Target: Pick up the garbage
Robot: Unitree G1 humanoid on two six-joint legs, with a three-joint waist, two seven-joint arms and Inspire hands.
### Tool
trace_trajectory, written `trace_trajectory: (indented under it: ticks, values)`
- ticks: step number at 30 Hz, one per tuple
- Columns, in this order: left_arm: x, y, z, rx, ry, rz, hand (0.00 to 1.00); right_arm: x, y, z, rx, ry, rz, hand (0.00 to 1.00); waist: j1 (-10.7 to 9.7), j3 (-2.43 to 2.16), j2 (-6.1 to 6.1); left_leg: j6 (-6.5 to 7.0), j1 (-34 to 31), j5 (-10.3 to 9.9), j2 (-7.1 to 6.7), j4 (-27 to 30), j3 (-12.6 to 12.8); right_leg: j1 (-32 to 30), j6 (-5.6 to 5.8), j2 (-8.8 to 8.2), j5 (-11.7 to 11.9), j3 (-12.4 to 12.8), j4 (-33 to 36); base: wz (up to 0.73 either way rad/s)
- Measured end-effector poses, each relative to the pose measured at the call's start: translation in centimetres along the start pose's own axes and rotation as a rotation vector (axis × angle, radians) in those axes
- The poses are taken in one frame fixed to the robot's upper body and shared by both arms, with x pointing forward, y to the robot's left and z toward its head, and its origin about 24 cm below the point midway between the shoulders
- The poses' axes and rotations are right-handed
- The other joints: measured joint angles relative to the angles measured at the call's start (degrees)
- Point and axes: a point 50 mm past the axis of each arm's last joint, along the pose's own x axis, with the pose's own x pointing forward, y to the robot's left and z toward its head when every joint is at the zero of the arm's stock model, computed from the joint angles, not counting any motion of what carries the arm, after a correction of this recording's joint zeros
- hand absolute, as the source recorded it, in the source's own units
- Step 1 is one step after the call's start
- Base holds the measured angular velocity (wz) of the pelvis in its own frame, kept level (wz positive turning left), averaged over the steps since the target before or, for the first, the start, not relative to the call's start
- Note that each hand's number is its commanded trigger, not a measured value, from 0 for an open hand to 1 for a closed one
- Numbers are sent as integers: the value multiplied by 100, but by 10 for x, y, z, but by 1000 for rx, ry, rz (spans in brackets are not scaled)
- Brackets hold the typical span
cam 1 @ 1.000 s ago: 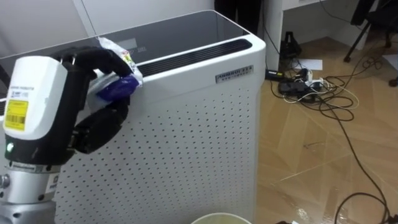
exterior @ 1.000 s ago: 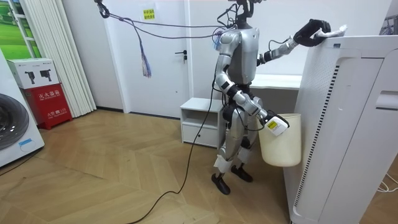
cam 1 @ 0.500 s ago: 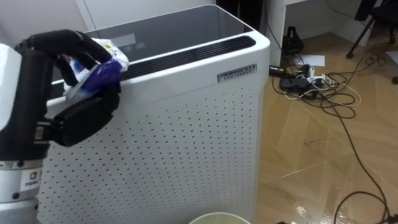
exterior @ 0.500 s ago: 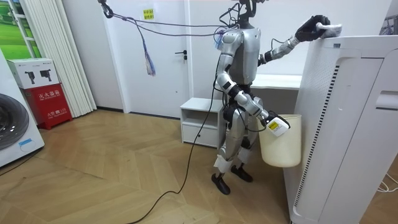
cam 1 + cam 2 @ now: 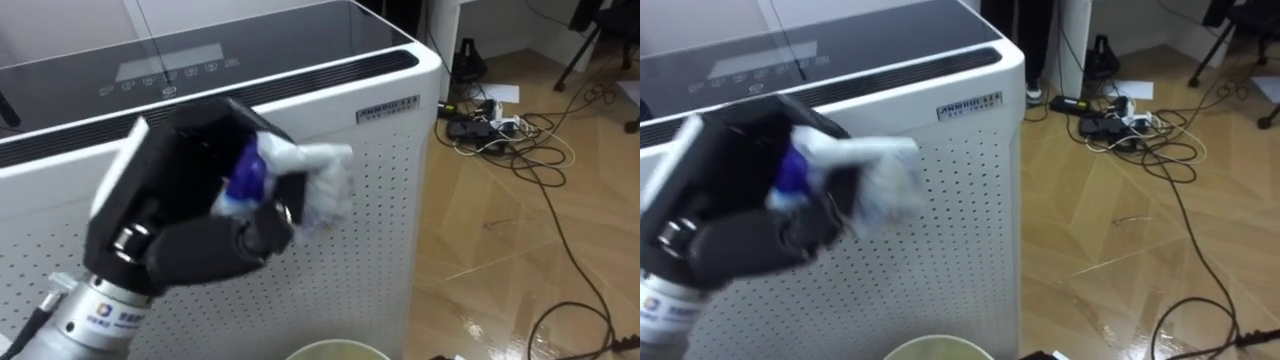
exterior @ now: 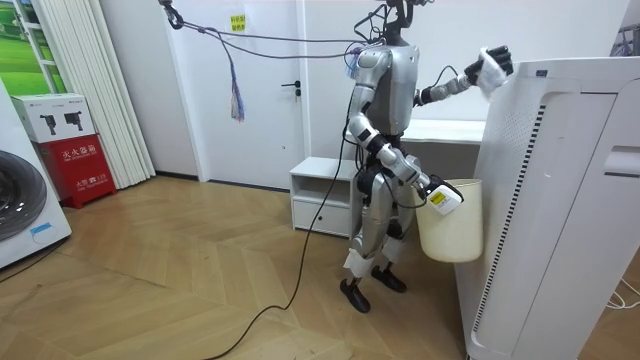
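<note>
The crumpled white-and-blue wrapper (image 5: 318, 178) is clamped in my left hand (image 5: 190, 250), held just off the air purifier (image 5: 375, 190), likely for dropping into the pale bin (image 6: 452, 225) held in my right hand (image 6: 436, 198).

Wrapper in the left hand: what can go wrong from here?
1. Much of the wrapper sticks out past the left hand that grips it, so it may slip free on the way down.
2. The bin, at the right hand, sits low and close against the air purifier. A release from this height could miss its rim and land on the floor.
</note>
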Motion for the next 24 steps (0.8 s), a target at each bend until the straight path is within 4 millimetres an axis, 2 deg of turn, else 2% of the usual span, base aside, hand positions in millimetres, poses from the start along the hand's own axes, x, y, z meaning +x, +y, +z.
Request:
trace_trajectory:
  ticks: [5,7,12,15,17,18,22,24]
  values:
    - [0,-5,-3,-50,18,-98,100,2,4,0,0,1,10,100,4,17,75,11,-14,-7,2,-23,27,-72,3,-5,1,8,4,0]
    - [-1,-6,-4,-55,27,-122,100,2,4,0,-3,2,9,100,21,-5,110,11,-81,-7,13,-16,39,-149,3,1,1,20,33,-4]
    - [-10,-5,-23,-107,107,-126,100,5,2,1,-10,7,-28,100,13,9,129,10,-165,-6,33,5,67,-269,3,11,1,75,88,-4]
    - [-15,-6,-45,-158,179,-101,100,13,-7,6,-18,21,-58,100,17,40,113,14,-393,14,49,71,68,-482,-6,15,6,79,201,0]
    - [-23,-5,-66,-161,280,-84,100,22,-13,10,-11,38,-80,100,-12,77,71,8,-631,46,73,129,79,-739,-28,33,19,109,282,0]
    - [-25,-5,-70,-158,304,-83,100,24,-15,11,-10,41,-84,100,-17,83,61,8,-707,61,76,141,80,-822,-37,33,24,118,307,0]
    - [-33,-7,-113,-154,497,-82,100,34,-32,17,-5,81,-130,100,-25,115,21,14,-1103,133,80,216,61,-1228,-76,19,52,41,412,4]
    - [-37,-9,-125,-141,561,-92,100,36,-34,19,-9,91,-140,100,-43,138,-13,9,-1216,150,94,217,61,-1320,-88,36,83,34,391,0]
